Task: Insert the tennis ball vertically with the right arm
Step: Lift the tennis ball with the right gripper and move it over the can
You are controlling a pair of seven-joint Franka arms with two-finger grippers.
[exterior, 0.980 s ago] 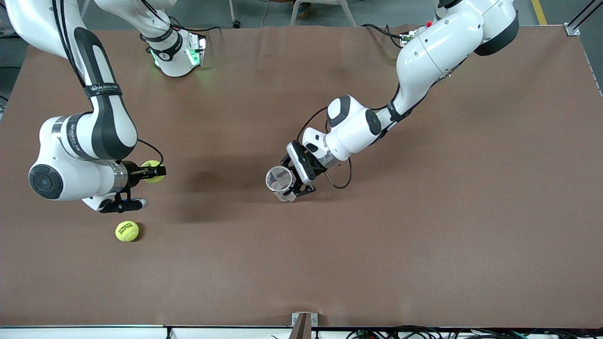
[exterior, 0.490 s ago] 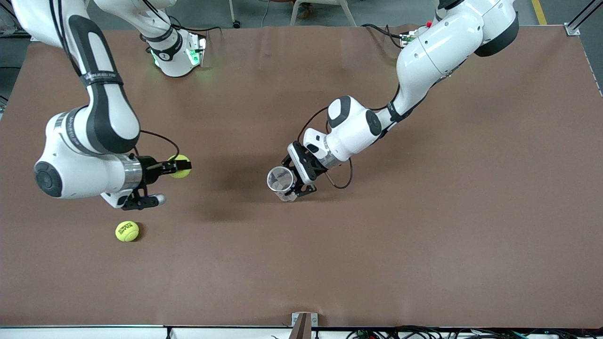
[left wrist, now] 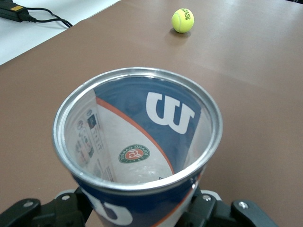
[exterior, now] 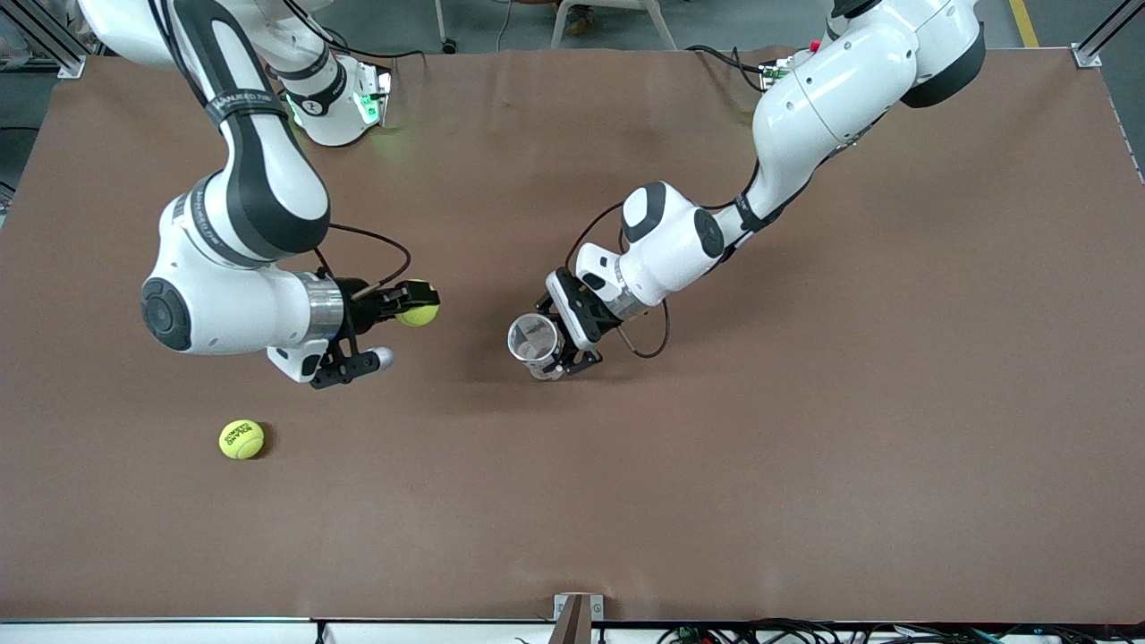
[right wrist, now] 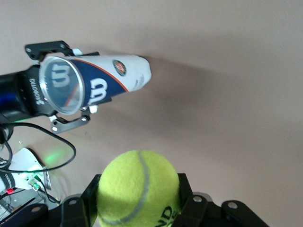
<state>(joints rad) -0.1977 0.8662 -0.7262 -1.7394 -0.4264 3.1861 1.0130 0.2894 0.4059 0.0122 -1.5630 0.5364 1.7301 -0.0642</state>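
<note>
While the right arm (exterior: 233, 295) bends low with its forearm level over the table (exterior: 805, 447), the right gripper (exterior: 410, 304) is clamped tight on a tennis ball (exterior: 419, 310) in the air. The left gripper (exterior: 559, 344) grips an upright, open-topped ball can (exterior: 534, 343) mid-table, jaws closed around it. A second tennis ball (exterior: 241, 439) lies nearer the camera, toward the right arm's end.

Right arm carries its ball toward the can

The right hand (exterior: 413, 304), clamped on a tennis ball (exterior: 419, 311), has travelled from above the loose ball (exterior: 241, 439) at the right arm's end of the surface (exterior: 805, 465) toward the middle, closing much of the gap to the open can (exterior: 533, 343); the arm's elbow and forearm have swung along with it. The can has shifted only very slightly in the left hand (exterior: 559, 351).
</note>
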